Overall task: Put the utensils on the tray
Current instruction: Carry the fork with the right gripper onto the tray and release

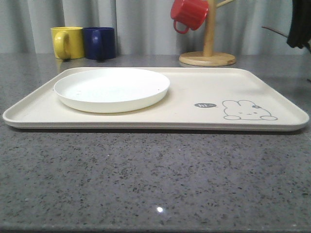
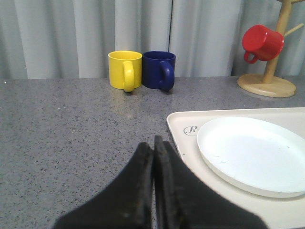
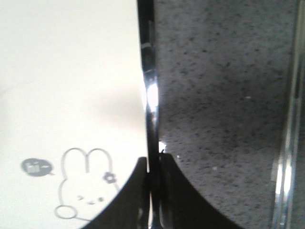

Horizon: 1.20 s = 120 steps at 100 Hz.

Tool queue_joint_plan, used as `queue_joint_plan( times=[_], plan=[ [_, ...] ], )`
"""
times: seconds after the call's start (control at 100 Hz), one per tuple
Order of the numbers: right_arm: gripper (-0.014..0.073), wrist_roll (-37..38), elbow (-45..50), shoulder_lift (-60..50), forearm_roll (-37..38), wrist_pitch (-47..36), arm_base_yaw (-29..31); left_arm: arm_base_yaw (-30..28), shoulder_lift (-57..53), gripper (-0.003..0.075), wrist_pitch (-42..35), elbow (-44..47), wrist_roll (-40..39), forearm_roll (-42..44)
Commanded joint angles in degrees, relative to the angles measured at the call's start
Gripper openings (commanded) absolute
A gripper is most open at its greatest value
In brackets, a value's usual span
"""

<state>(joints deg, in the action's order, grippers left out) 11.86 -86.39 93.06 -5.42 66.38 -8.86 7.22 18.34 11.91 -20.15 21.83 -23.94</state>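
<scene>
The cream tray point(image 1: 194, 92) with its grey rabbit drawing lies across the table, and the round white plate point(image 1: 112, 87) sits on its left half. My right gripper point(image 3: 153, 164) is shut on a slim shiny metal utensil point(image 3: 151, 95), held above the tray point(image 3: 71, 71) at its right rim; which utensil it is cannot be told. Another shiny metal utensil point(image 3: 286, 167) lies on the table further right. My left gripper point(image 2: 153, 143) is shut with nothing in it, over bare table just left of the tray point(image 2: 183, 124) and plate point(image 2: 252, 152).
A yellow mug point(image 1: 67, 42) and a blue mug point(image 1: 99, 42) stand behind the tray at the back left. A red mug point(image 1: 189, 13) hangs on a wooden mug tree point(image 1: 208, 56) at the back right. Grey speckled tabletop point(image 1: 146, 184) stretches in front.
</scene>
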Motion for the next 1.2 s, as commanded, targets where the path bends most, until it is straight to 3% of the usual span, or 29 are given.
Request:
queue_joint_plan(
  times=[0.0, 0.3, 0.69, 0.81, 1.02, 1.19],
  plan=[
    [0.0010, 3.9, -1.7, -2.5, -0.2, -2.5, -3.8, 0.2, 0.3, -0.0017, -4.7, -1.5, -0.2, -0.5],
    [0.0010, 12.5, -1.7, 3.2, 1.8, -9.6, -15.3, 0.2, 0.3, -0.0017, -4.7, -1.5, -0.2, -0.5],
    [0.0016, 14.8, -1.7, 9.4, 1.8, -12.1, -16.6, 0.2, 0.3, -0.0017, -4.7, -1.5, -0.2, -0.5],
    [0.0085, 14.8, -1.7, 9.6, 1.7, -12.0, -16.6, 0.2, 0.3, -0.0017, -4.7, -1.5, -0.2, -0.5],
    [0.0323, 14.8, -1.7, 9.5, 1.7, -12.1, -16.6, 0.2, 0.3, -0.0017, -4.7, -1.5, -0.2, -0.5],
    [0.0364, 13.0, -1.9, 8.1, 3.0, -12.0, -16.4, 0.2, 0.3, -0.0017, -4.7, -1.5, -0.2, -0.5]
  ],
)
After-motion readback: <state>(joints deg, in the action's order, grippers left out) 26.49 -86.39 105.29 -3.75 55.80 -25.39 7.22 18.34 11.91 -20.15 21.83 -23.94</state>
